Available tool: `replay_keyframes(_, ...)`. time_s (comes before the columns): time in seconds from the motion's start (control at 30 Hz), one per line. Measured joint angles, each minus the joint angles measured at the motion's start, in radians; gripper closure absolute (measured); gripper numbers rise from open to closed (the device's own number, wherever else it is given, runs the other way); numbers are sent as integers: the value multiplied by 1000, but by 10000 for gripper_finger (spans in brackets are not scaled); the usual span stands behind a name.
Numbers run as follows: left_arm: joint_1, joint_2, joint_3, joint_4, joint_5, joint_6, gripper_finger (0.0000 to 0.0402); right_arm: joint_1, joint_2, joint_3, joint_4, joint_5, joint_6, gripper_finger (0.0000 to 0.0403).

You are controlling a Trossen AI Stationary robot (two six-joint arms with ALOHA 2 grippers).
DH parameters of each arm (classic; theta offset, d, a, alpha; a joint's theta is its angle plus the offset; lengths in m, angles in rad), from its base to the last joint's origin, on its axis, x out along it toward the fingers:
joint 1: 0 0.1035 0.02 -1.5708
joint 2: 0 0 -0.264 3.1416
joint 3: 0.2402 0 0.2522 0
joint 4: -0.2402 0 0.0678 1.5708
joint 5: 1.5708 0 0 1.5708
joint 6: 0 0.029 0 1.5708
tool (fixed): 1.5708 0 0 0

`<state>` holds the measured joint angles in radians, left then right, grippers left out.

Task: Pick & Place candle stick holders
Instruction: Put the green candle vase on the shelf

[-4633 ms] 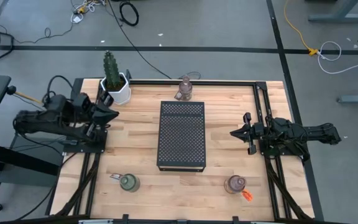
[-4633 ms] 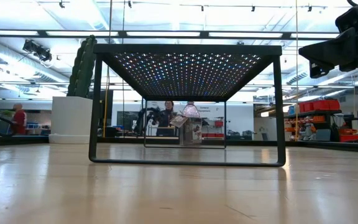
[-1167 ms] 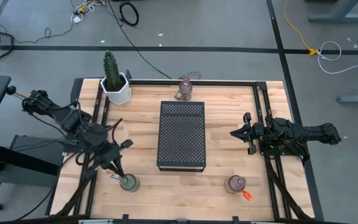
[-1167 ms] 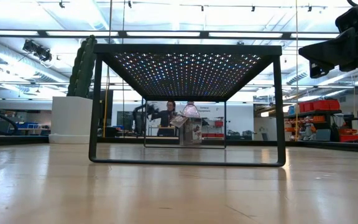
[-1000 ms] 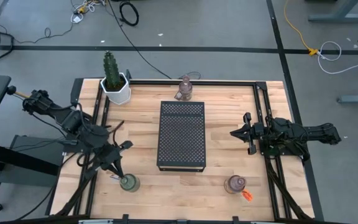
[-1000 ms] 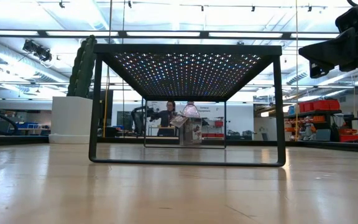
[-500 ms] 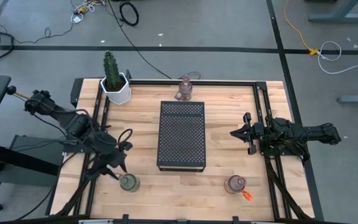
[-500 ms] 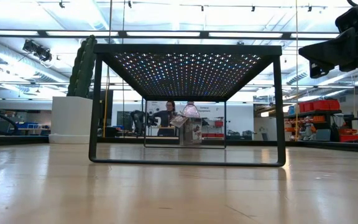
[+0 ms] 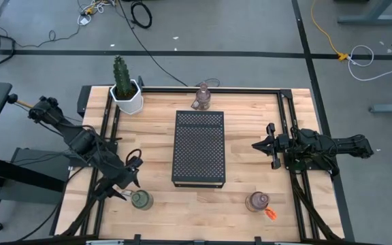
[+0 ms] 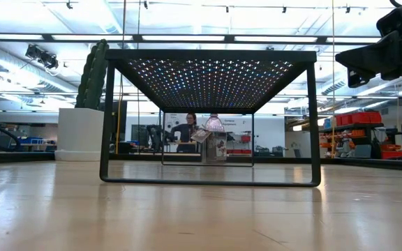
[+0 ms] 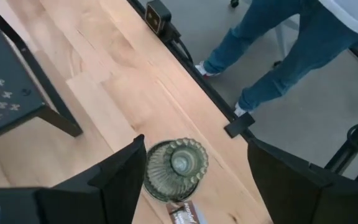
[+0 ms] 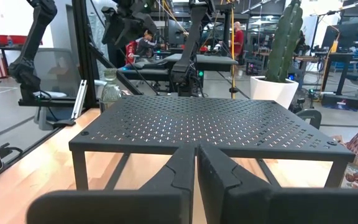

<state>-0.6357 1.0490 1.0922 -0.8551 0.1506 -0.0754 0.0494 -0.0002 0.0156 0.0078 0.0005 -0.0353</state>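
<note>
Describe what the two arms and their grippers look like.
Both arms are matte black, built of jointed segments with loose black cables looped along them. The left gripper has two broad, flat, dark fingers with angular tips. The right gripper has the same black fingers with stepped inner edges. No markings are legible.

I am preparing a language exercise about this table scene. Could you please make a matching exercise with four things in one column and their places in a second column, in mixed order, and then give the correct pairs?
Things:
1. green holder
2. pink holder with an orange tag
3. cactus pot
4. black perforated stand

Places:
A. far left corner of the table
B. middle of the table
C. near edge, on the left arm's side, just by the left claw
D. near edge, on the right arm's side

Pairs: 1-C, 2-D, 3-A, 4-B
</note>
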Motion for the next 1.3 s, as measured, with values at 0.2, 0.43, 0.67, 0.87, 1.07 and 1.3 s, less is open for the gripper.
replay_keyframes(0.2,-32,-51,-139,119,3,-47,117,0,0,0,0,0,0,380)
replay_keyframes(0.43,-32,-117,-249,174,-11,-44,117,0,0,0,0,0,0,380)
replay_keyframes(0.67,-32,-177,-329,244,-16,-44,117,0,0,0,0,0,0,380)
replay_keyframes(0.87,-32,-244,-435,349,-19,-43,117,0,0,0,0,0,0,380)
replay_keyframes(1.07,-32,-307,-545,434,-25,-18,117,0,0,0,0,0,0,380)
replay_keyframes(1.3,-32,-355,-635,546,-46,44,117,0,0,0,0,0,0,380)
